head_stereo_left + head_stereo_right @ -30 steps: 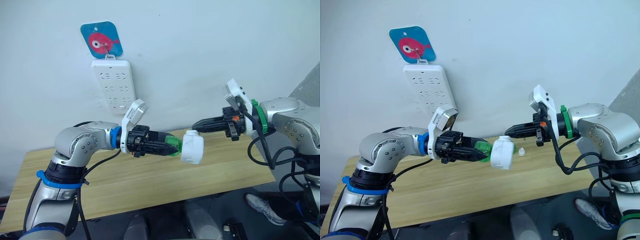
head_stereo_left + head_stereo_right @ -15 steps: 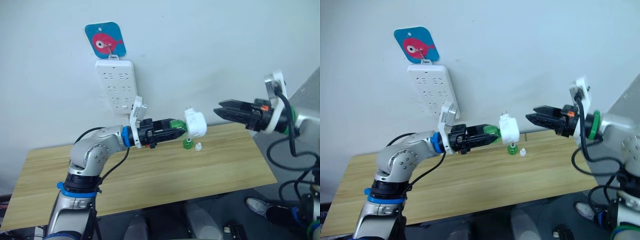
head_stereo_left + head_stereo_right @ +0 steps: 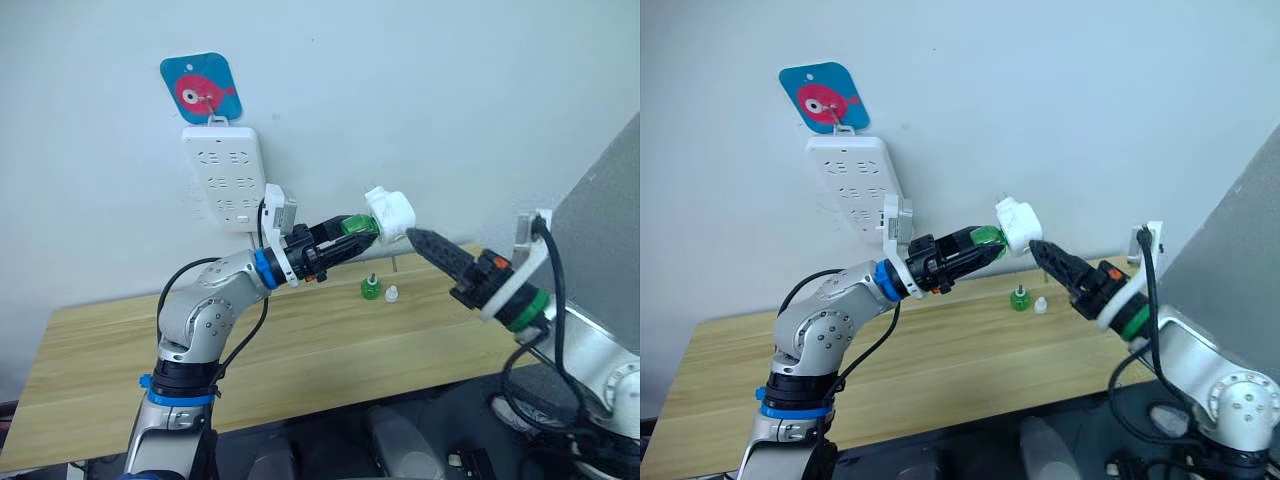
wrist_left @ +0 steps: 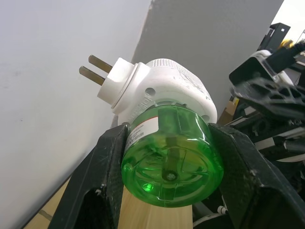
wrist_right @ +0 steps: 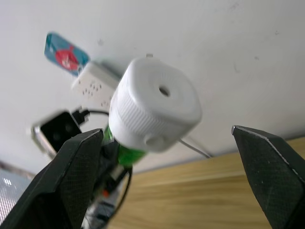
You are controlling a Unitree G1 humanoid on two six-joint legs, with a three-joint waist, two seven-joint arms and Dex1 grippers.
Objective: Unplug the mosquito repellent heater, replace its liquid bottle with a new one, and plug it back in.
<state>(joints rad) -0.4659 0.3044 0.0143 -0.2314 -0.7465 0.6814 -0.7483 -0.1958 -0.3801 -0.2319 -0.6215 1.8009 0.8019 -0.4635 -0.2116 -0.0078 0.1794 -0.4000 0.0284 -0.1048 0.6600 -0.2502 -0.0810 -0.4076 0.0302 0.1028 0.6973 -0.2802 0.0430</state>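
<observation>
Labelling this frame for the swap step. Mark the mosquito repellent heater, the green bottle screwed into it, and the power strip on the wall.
mosquito repellent heater [image 4: 167,83]: left wrist view, on its white ribbed body.
green bottle [image 4: 174,160]: left wrist view, on its round base.
power strip [image 3: 226,172]: left eye view, middle of its white socket face.

Silver-grey arms with black cables; the left arm has blue rings, the right arm a green ring.

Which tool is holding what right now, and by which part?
Left tool is shut on the green liquid bottle, fingers on its sides; the mosquito repellent heater sits on the bottle's top. Right tool is open around the heater, holding nothing.
</observation>
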